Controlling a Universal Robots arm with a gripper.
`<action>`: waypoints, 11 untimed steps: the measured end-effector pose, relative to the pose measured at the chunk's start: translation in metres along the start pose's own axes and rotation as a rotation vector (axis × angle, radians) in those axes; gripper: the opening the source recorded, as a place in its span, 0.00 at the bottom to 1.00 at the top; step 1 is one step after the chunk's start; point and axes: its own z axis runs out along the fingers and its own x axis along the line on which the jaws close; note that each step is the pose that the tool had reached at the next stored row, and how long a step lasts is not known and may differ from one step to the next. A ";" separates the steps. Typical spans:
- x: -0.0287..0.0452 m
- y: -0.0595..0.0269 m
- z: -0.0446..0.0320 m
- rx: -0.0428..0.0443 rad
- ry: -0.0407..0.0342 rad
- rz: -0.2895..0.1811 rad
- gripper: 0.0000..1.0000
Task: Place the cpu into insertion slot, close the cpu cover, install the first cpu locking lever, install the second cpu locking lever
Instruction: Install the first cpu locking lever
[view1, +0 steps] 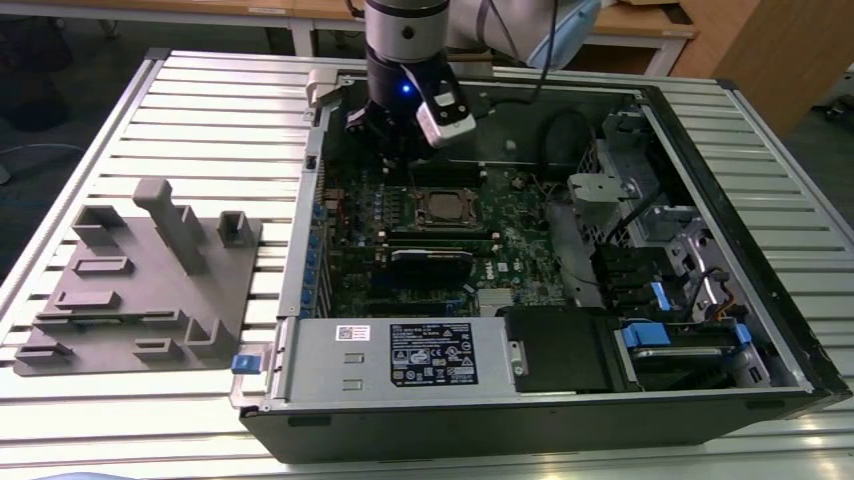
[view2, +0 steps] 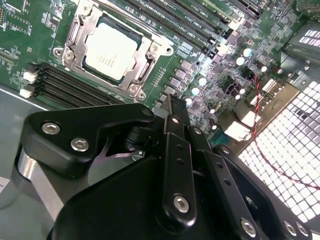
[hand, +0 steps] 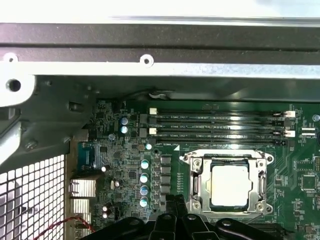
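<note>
Cpu (view1: 438, 208) sits flat on the green motherboard (view1: 360, 215) inside the open black computer case (view1: 747, 250), a little way from the pincer (view1: 384, 148) hanging over the board. A white label with black print (view1: 430, 352) marks the grey metal box, well apart from the pincer.

In the second wrist view, the cpu (view2: 111, 52) is a dull silver square with faint print I can't read. The shiny cpu cover (view2: 145, 62) lies down around it. It sits ahead of the black, bolted pincer (view2: 175, 105), untouched. The pincer's fingers look drawn together on nothing.

In the first wrist view, the cpu (hand: 230, 185) lies just beyond the pincer (hand: 176, 200), beside long black memory slots (hand: 220, 125) with tiny white lettering.
</note>
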 end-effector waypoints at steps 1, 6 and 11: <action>0.0004 0.0006 0.0001 -0.0001 -0.0001 0.000 0.11; 0.0032 0.0056 0.0004 -0.0001 0.0000 0.002 0.11; 0.0071 0.0125 0.0010 -0.0001 -0.0001 0.004 0.11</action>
